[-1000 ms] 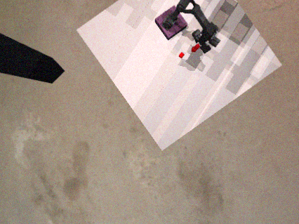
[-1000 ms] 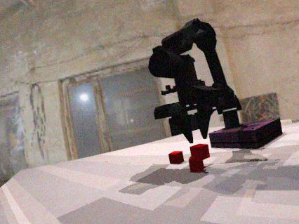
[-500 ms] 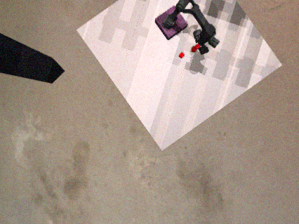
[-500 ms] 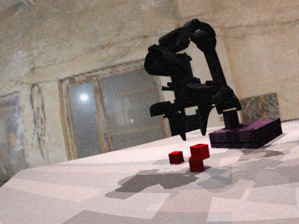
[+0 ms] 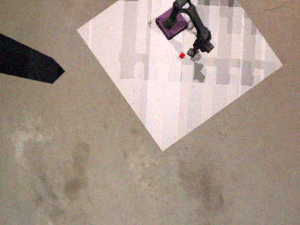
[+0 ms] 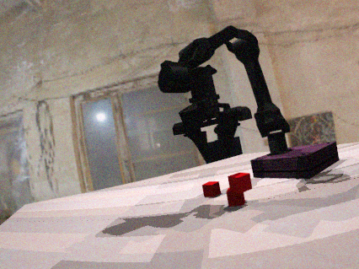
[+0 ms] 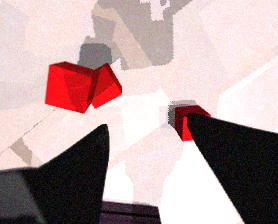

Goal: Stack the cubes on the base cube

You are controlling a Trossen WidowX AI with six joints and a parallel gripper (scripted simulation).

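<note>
One red cube [image 6: 240, 182] [image 7: 69, 89] rests on top of the red base cube [image 6: 236, 198] [image 7: 108, 86], offset to one side, and looks about level. The base cube is partly hidden beneath it. In the top view only a sliver of red shows beside the gripper. The other loose cube [image 5: 182, 56] [image 6: 211, 189] [image 7: 186, 131] sits on the table a little apart, partly behind a fingertip in the wrist view. My gripper [image 5: 199, 48] [image 6: 223, 154] [image 7: 148, 124] is open with nothing between its fingers, raised above the cubes.
The purple arm base [image 5: 177, 30] [image 6: 275, 166] [image 7: 130, 212] stands on the pale table [image 5: 162, 118] [image 6: 168, 250]. A dark pointed object [image 5: 32, 61] reaches in from the left in the top view.
</note>
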